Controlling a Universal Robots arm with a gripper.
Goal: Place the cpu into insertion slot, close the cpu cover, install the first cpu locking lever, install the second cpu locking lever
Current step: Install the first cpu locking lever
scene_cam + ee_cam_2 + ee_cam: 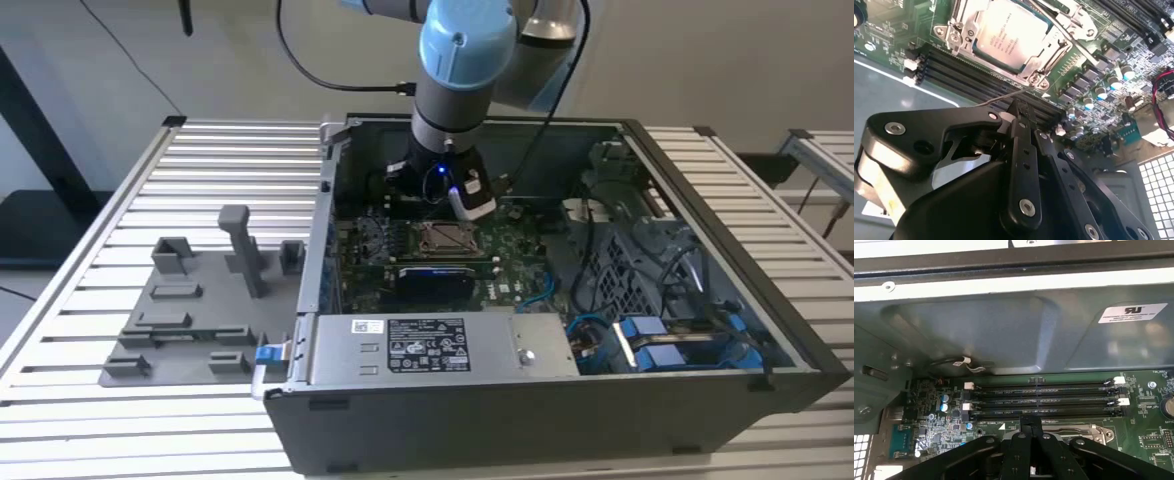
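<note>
The cpu lies flat in the insertion slot, its silver top facing up. The metal cpu cover is folded down around it. A thin silver locking lever juts out from the socket's corner, right beside my fingertips. My black gripper hovers just off that corner, above the memory slots, fingers pressed together with nothing between them. In the first wrist view the gripper points down at the socket's edge. In the exterior view the gripper hangs inside the open case, just behind the socket.
Black memory slots run beside the socket. The case's grey wall stands close behind. A long black card and the power supply sit in front of the socket. Blue cables lie at the exterior view's right, a grey fixture plate at its left.
</note>
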